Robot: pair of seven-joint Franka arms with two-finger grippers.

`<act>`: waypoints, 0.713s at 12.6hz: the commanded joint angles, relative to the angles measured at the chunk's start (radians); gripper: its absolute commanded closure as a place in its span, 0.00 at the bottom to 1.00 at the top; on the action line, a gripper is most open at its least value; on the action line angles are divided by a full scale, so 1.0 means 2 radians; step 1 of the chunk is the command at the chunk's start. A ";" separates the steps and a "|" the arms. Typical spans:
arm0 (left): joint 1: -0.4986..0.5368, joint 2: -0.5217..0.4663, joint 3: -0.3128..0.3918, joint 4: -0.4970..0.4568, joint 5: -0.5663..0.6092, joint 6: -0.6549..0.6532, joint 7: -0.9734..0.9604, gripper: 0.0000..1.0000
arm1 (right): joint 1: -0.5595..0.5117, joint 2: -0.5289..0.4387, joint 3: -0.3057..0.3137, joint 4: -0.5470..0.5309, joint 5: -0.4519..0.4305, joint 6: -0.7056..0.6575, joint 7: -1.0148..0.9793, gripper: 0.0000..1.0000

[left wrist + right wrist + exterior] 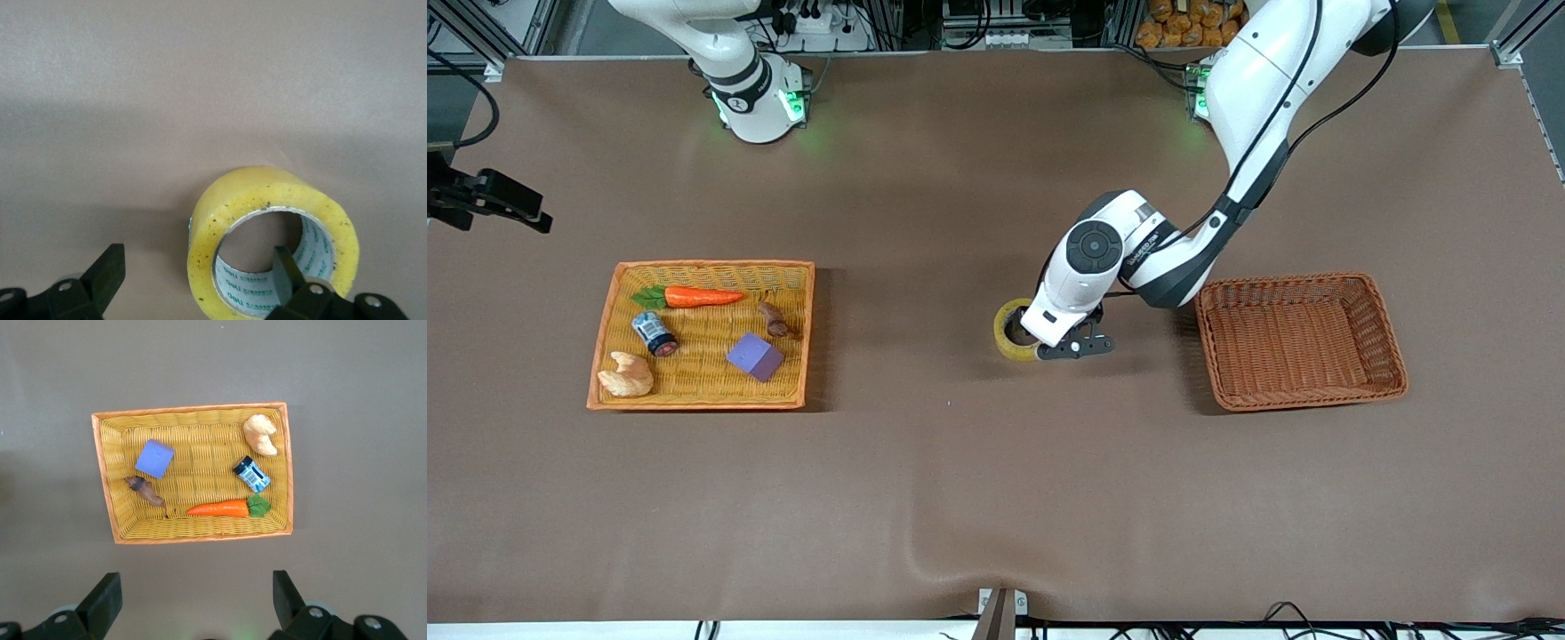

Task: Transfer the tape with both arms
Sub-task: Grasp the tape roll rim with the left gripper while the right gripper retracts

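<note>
The desk is wide and brown, with much bare room around the middle. The left arm reaches down from its base to the centre of the desk, while the right arm waits, raised high over the yellow basket. The brown basket, which is empty, stands close beside the left arm's elbow, toward the left arm's end of the desk. The yellow basket holds a carrot, a purple block, a small can and two other small things. The tape lies flat on the desk between the two baskets, well apart from both. The left gripper is low over it with its fingers spread wide: one finger stands inside the hole of the roll and the other outside, so one side of the ring is between them, not yet pinched. The right gripper has also its fingers spread and holds nothing. I judge that the step in hand is the grasp by the left arm. The next move probably calls for closing on the ring wall and lifting straight up, then carrying it sideways to the brown basket; its near rim is the only edge to clear, and the way seems free.
</note>
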 commanded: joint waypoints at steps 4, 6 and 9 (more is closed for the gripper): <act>-0.004 0.026 0.002 0.012 0.018 0.002 -0.019 0.79 | -0.018 -0.003 0.000 -0.002 0.035 -0.003 -0.007 0.00; -0.004 0.024 0.001 0.012 0.017 0.002 -0.019 1.00 | -0.018 -0.002 0.000 -0.001 0.029 -0.002 -0.011 0.00; 0.005 0.011 0.001 0.011 0.018 -0.002 -0.019 1.00 | -0.019 0.000 0.000 0.001 0.028 0.000 -0.007 0.00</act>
